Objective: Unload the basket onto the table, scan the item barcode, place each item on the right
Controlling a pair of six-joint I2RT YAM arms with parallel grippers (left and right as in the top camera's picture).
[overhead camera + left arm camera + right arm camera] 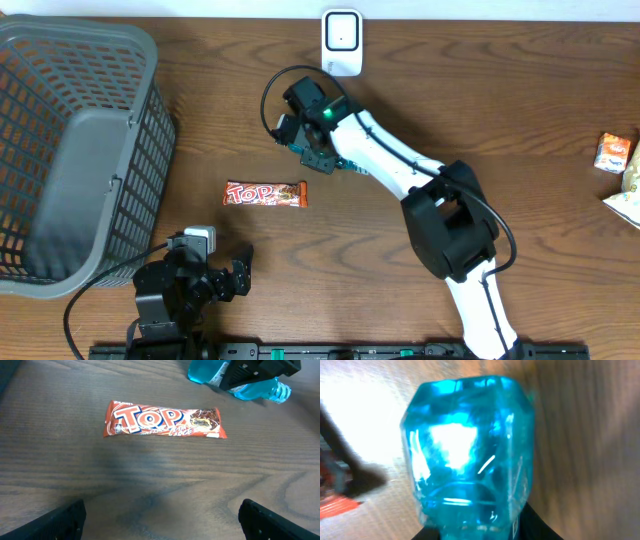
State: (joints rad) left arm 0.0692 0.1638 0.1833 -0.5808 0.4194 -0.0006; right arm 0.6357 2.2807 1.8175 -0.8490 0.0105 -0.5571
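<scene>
Wood table (500,100): basket (150,160) left, candy bar (265,194) centre, white scanner (342,42) far edge, snacks (614,153) right.

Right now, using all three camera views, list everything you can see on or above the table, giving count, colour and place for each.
basket: one, grey, left end of the table
scanner: one, white, far edge, centre
chocolate bar: one, red-orange wrapper, flat on the table, mid-table
blue bottle: one, clear blue, between scanner and chocolate bar
snack packets: two, one orange-and-white, one pale, right edge
table: one, brown wood
left gripper: one, black, open and empty, near edge beside the basket
right gripper: one, black, closed on the blue bottle
</scene>
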